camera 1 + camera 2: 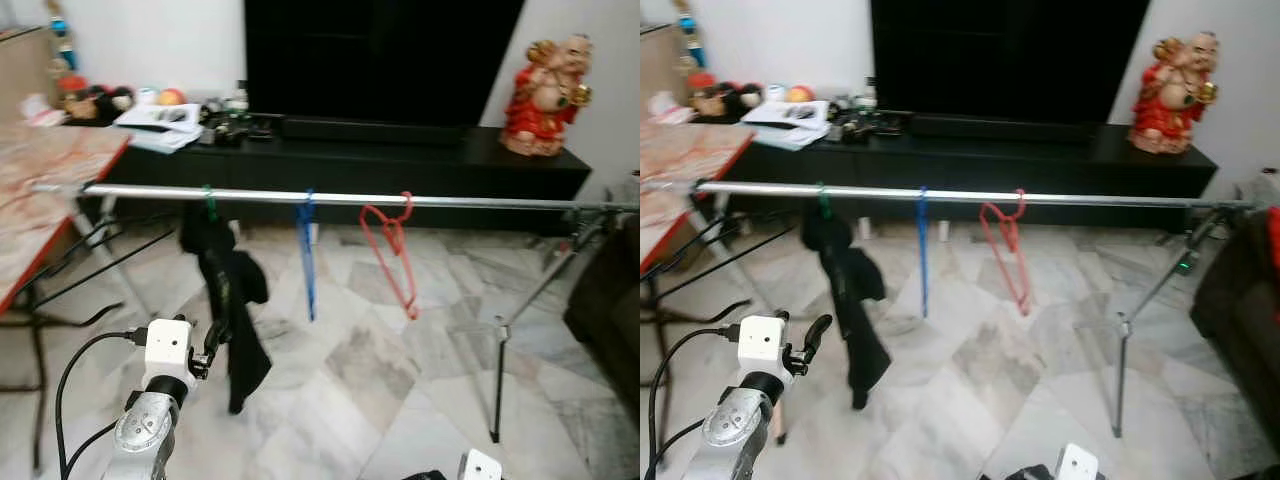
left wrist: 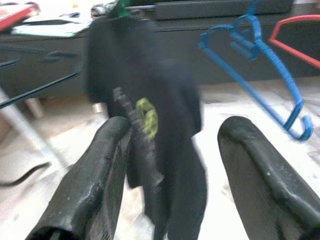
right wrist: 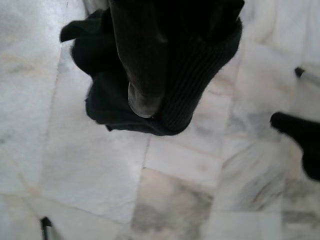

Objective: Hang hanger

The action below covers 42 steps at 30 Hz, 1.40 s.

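Observation:
A silver rail (image 1: 470, 201) runs across the room on tripod stands. Three hangers are hooked on it: a green hanger (image 1: 209, 205) carrying a black garment (image 1: 232, 300), a bare blue hanger (image 1: 307, 250) and a bare red hanger (image 1: 395, 250). My left gripper (image 1: 211, 342) is raised just in front of the black garment's lower part. In the left wrist view this gripper (image 2: 175, 130) is open, with the garment (image 2: 165, 100) hanging just beyond its fingers. My right arm (image 1: 1075, 462) is low at the bottom edge. In the right wrist view a black ribbed cloth (image 3: 200, 75) wraps round its finger (image 3: 137, 65) above the floor.
A red-edged table (image 1: 40, 190) stands at the left. A black TV console (image 1: 400, 160) with clutter and a red figurine (image 1: 545, 95) lines the back wall. The rail's tripod leg (image 1: 500, 370) stands on the marble floor at the right, next to a dark sofa (image 1: 610, 300).

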Motion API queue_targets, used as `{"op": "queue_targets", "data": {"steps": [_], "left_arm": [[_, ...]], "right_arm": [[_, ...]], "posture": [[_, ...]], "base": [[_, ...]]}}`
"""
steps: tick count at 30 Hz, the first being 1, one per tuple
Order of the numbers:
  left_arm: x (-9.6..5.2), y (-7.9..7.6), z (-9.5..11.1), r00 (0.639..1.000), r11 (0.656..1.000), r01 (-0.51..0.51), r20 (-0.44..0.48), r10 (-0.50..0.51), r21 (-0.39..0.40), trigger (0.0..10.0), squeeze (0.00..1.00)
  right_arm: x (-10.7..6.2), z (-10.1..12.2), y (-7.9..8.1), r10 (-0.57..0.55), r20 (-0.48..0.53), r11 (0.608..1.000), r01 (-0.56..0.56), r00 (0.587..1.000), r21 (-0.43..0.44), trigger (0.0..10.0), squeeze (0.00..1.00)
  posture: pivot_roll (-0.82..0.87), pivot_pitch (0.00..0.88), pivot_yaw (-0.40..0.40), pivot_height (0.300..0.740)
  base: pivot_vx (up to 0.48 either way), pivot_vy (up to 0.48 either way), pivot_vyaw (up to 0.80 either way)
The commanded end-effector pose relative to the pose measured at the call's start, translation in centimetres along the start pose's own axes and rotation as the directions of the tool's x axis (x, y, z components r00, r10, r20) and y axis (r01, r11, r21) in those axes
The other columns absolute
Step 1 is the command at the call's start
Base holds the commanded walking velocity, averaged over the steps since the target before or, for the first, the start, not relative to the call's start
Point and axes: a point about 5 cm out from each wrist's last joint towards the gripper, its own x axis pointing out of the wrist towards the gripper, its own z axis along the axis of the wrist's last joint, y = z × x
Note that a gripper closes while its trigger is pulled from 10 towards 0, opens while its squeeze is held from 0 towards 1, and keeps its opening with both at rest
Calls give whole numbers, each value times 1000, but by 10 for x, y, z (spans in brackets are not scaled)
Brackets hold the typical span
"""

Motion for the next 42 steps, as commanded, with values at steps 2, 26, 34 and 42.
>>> {"op": "queue_targets", "data": {"steps": [2,26,34,42], "left_arm": [[4,-11,6,999,999,43,8,-43,-8,10000,0],[2,-25,2,981,984,176,-78,-178,-35,10000,0],[-3,-34,1,937,946,317,-130,-324,-69,10000,0],[-11,-40,6,830,853,505,-197,-522,-130,10000,0]], "right_arm": [[1,7,-6,-23,29,1000,23,999,10,10000,0],[0,13,-14,-69,51,997,67,996,22,10000,0],[1,12,-14,-65,48,998,65,997,13,10000,0],[0,7,-11,-61,34,998,60,998,4,10000,0]], "posture": [[100,0,-23,740],[107,0,-25,740],[110,0,-21,740],[111,0,-10,740]], "base": [[480,0,0],[309,0,-201],[0,0,0],[0,0,0]]}}
